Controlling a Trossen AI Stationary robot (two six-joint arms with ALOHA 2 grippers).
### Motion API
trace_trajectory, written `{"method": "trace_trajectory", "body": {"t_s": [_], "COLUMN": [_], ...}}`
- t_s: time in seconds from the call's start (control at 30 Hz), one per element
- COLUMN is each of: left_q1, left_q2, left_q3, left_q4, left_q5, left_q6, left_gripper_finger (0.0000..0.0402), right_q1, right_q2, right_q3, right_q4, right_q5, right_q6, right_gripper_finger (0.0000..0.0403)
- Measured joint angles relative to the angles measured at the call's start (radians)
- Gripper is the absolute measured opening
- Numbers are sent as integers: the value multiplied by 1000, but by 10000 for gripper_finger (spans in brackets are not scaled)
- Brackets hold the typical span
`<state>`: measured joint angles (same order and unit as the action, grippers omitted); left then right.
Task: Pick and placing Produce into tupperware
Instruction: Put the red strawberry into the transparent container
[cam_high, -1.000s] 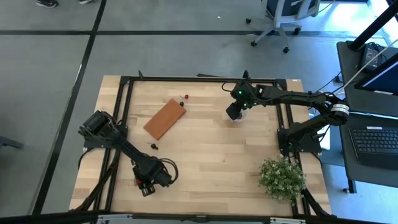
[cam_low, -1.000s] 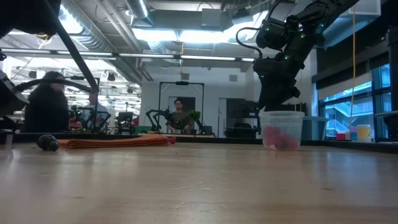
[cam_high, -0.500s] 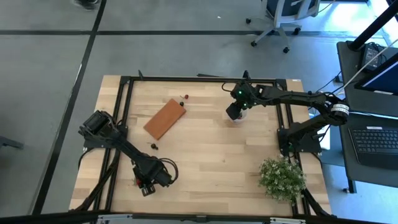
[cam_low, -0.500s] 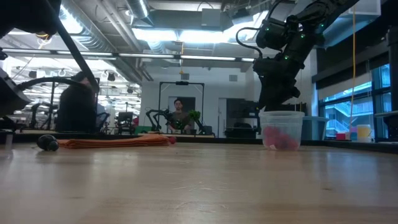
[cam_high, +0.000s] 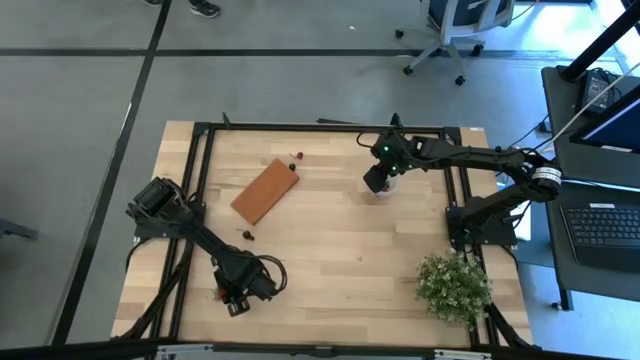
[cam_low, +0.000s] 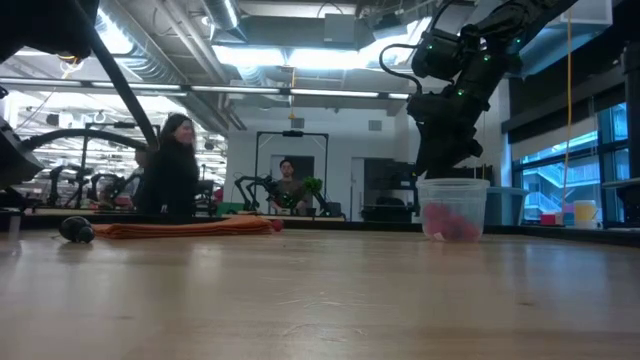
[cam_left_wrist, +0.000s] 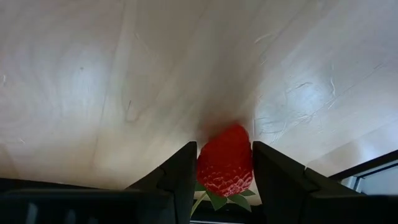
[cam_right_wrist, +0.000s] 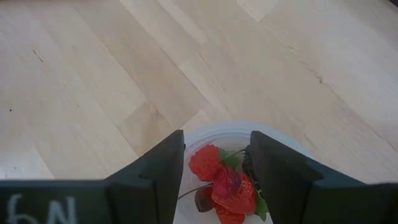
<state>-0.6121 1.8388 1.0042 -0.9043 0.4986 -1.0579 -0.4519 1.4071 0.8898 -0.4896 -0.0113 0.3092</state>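
Observation:
A red strawberry (cam_left_wrist: 225, 160) with a green top lies near the table's near left corner. My left gripper (cam_left_wrist: 224, 182) is shut on it and slants down at the table (cam_high: 330, 240). The tupperware (cam_low: 452, 208), a small translucent cup, stands far right of centre and holds red berries (cam_right_wrist: 224, 180) and a dark one. My right gripper (cam_right_wrist: 217, 174) hangs open just above its rim (cam_right_wrist: 205, 132), one finger over each side, touching nothing. Loose berries lie by the block: a red one (cam_high: 299, 155) and dark ones (cam_high: 247, 234). My left gripper pinches the strawberry's two sides (cam_left_wrist: 202, 163) between its two fingers (cam_left_wrist: 180, 177). The fingers slant down from above. The berry's tip points away from the gripper toward the wood and its green top (cam_left_wrist: 219, 200) lies back between the fingers. Whether it rests on the table, I cannot tell.
A flat orange-brown block (cam_high: 265, 190) lies left of centre toward the far edge. A bushy green plant (cam_high: 453, 285) stands at the near right corner. A black frame (cam_high: 205, 135) runs along the table's edges. A person (cam_low: 172, 165) stands in the room behind.
Neither arm has visibly moved. The person in the room behind the table has walked to the right.

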Motion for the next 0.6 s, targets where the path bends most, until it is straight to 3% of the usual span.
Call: {"method": "trace_trajectory", "body": {"t_s": [0.17, 0.43, 0.6], "left_q1": [0, 0, 0], "left_q2": [0, 2, 2], "left_q3": [0, -2, -2], "left_q4": [0, 3, 1], "left_q5": [4, 38, 34], "left_q6": [34, 56, 51], "left_gripper_finger": [144, 197, 209], "right_q1": [0, 0, 0], "right_q2": [0, 0, 0], "right_q3": [0, 0, 0], "right_q4": [0, 0, 0], "right_q5": [0, 0, 0], "right_q6": [0, 0, -4], "right_gripper_finger": [186, 186, 186]}}
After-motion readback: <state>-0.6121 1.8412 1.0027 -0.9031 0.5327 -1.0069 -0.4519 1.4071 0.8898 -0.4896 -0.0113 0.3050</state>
